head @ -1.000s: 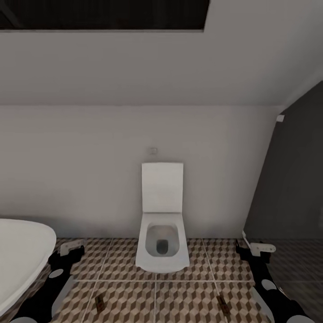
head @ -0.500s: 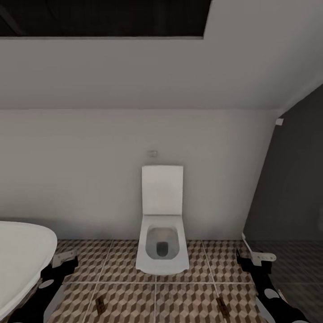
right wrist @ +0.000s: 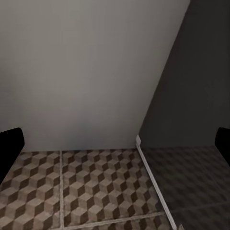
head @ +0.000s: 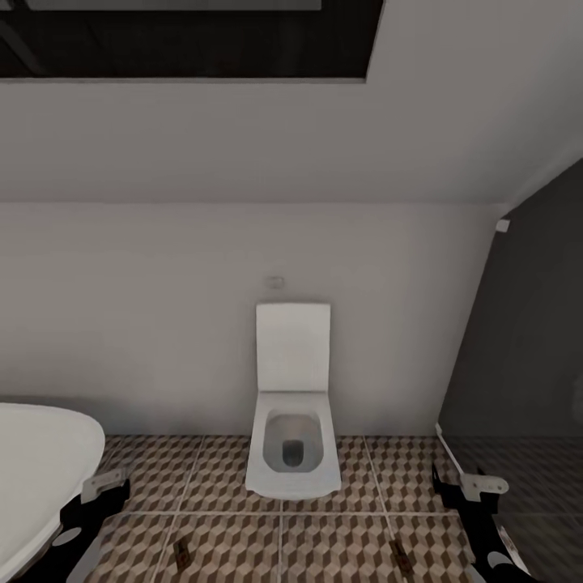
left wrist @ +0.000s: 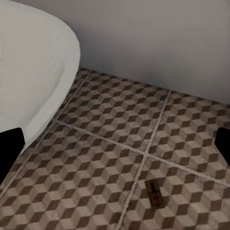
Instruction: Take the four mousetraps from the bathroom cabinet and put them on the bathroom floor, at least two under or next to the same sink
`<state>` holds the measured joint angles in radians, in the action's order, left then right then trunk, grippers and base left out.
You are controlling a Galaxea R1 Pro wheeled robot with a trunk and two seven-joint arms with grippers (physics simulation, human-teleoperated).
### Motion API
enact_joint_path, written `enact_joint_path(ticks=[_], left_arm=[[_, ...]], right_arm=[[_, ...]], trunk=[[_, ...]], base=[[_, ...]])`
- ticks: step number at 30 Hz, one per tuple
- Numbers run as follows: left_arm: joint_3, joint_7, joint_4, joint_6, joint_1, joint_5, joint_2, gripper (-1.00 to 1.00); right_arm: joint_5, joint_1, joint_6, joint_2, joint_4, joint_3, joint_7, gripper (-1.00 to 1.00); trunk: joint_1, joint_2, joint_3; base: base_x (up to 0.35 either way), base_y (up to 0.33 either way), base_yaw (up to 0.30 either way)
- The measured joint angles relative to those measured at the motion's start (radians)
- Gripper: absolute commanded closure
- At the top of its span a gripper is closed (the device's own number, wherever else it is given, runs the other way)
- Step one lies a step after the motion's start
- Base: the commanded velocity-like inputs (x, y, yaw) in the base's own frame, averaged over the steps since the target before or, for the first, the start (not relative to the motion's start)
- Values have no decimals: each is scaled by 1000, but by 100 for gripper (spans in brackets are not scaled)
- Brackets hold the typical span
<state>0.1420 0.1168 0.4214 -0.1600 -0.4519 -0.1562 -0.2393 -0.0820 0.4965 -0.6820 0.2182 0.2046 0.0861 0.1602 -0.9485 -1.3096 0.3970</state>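
Note:
Two mousetraps lie flat on the bathroom floor [head: 227, 478], one [head: 183, 551] left of the toilet and the other [head: 399, 557] to its right. The left one is also in the left wrist view as a small brown mousetrap [left wrist: 155, 194] on the cube-patterned tiles. My left gripper [head: 104, 486] hangs low beside the bathtub, open and empty, its black fingertips [left wrist: 9, 153] wide apart. My right gripper [head: 479, 486] is low at the right, also open and empty, near the dark wall panel. The cabinet and the bathroom sink are out of view.
A white toilet [head: 291, 441] with its lid up stands against the back wall, straight ahead. The rounded white bathtub [head: 36, 461] fills the left corner. A dark panel [head: 526, 348] closes the right side. Patterned floor tiles [right wrist: 96, 187] stretch between them.
The head view has tilted up a little, showing more of the dark window. Both arms have drawn down and back toward the picture's lower corners. The mousetraps stay put.

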Motion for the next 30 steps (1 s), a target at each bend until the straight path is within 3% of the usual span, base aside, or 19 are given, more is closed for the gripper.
enact_joint_path(ticks=[9, 14, 21, 30], left_arm=[[12, -8, -89, -72, 0, -1, -1, -100], [15, -43, -141, -108, 0, -1, -1, -100], [15, -84, -203, -157, 0, -1, 1, -100], [13, -93, -280, -233, 0, -3, 3, -100]], right_arm=[[-2, -1, -32, -2, -50, -1, -42, -100], [-3, -2, -35, -2, -73, -1, -84, -100], [-3, -2, -36, -2, -81, -2, -98, -100], [-3, -1, -36, -2, -83, -2, -101, -100]], trunk=[[35, 63, -28], [54, 98, -44], [81, 147, -66], [115, 210, -94]], base=[[0, 0, 0], [0, 0, 0], [0, 0, 0], [0, 0, 0]])
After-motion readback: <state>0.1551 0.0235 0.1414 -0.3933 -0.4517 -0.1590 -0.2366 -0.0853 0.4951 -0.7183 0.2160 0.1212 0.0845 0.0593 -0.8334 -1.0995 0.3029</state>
